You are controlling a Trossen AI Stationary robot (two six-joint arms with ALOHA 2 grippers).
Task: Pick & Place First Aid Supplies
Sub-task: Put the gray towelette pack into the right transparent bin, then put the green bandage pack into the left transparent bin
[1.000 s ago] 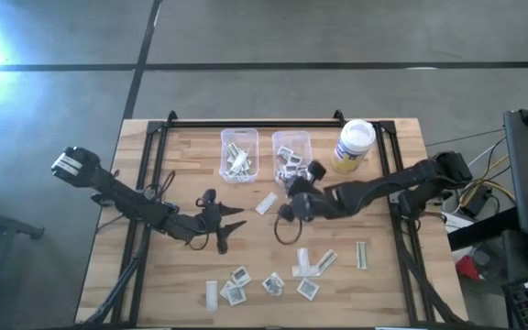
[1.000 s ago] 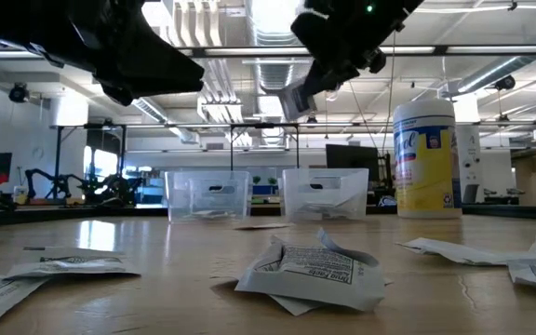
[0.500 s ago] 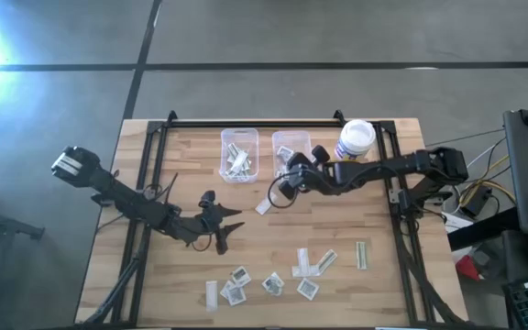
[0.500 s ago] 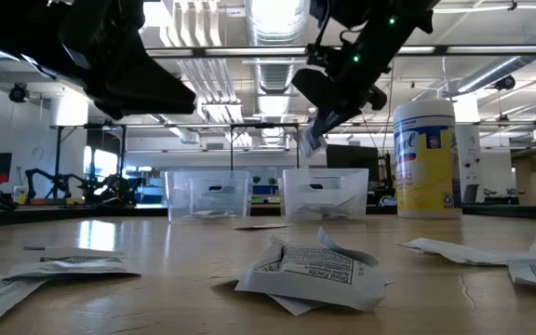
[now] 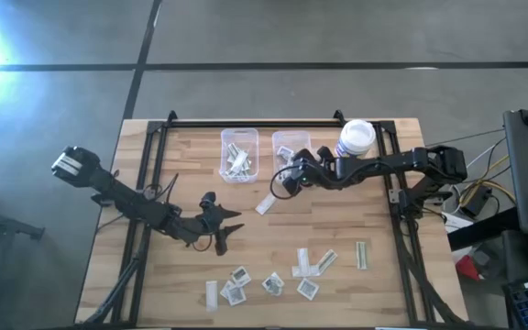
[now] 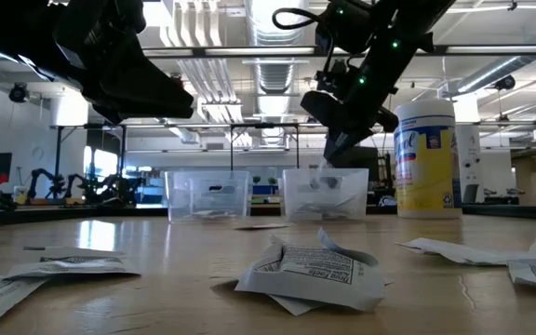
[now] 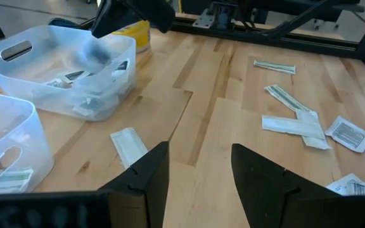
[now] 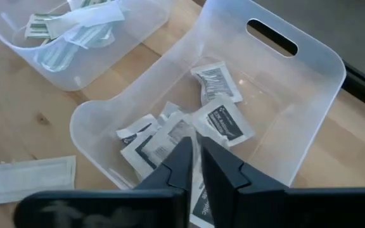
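Hovering directly above the right bin (image 8: 309,57), the right gripper (image 8: 198,155) is seen w/ fingers barely parted — a square packet (image 8: 224,123) lies just beneath, among others. Left gripper (image 7: 195,164), spread and empty, is nearer the long strip (image 7: 130,144) — lengthwise pointing away.

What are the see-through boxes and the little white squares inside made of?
The two bins look like clear, slightly frosted plastic: you can see the wooden table through their walls. The square packets look like thin matte paper with dark print; they lie crinkled and bent.
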